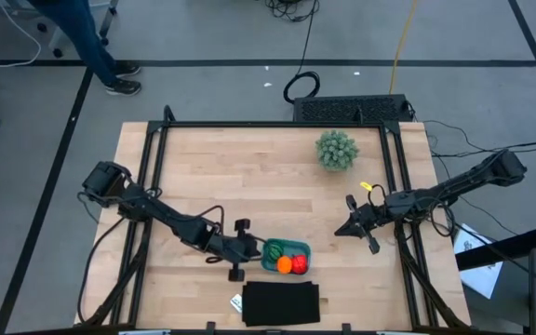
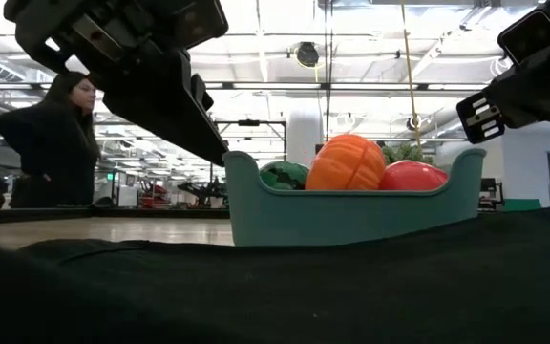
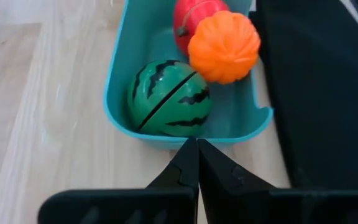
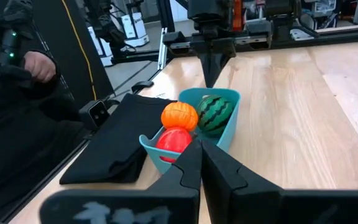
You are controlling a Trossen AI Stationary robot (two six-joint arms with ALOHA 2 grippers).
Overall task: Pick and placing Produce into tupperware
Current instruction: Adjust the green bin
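Note:
The teal tupperware [image 1: 287, 259] sits on the wooden table near its front edge. Inside lie the produce: a green striped round one [image 3: 169, 98], an orange ball [image 3: 224, 46] and a red one [image 3: 194, 15]. My left gripper [image 3: 197, 149] is shut, slanting down, with its tips right at the tupperware's left end wall [image 3: 185, 138]; in the high view the left gripper [image 1: 258, 249] sits just left of the container. My right gripper [image 1: 343, 228] hangs shut above the table, well to the tupperware's right, holding nothing. My left gripper's shut fingertips [image 3: 190, 163] stand at the outside of the tupperware's left end wall, close to its rim. I cannot tell whether they touch it.
A flat black rectangle [image 1: 282, 302] lies at the near edge, right next to the tupperware. A fuzzy pale-green plant [image 1: 336, 149] stands at the far right. Bare wood spreads over the table's middle and far left. A person [image 2: 51, 143] stands beyond the table.

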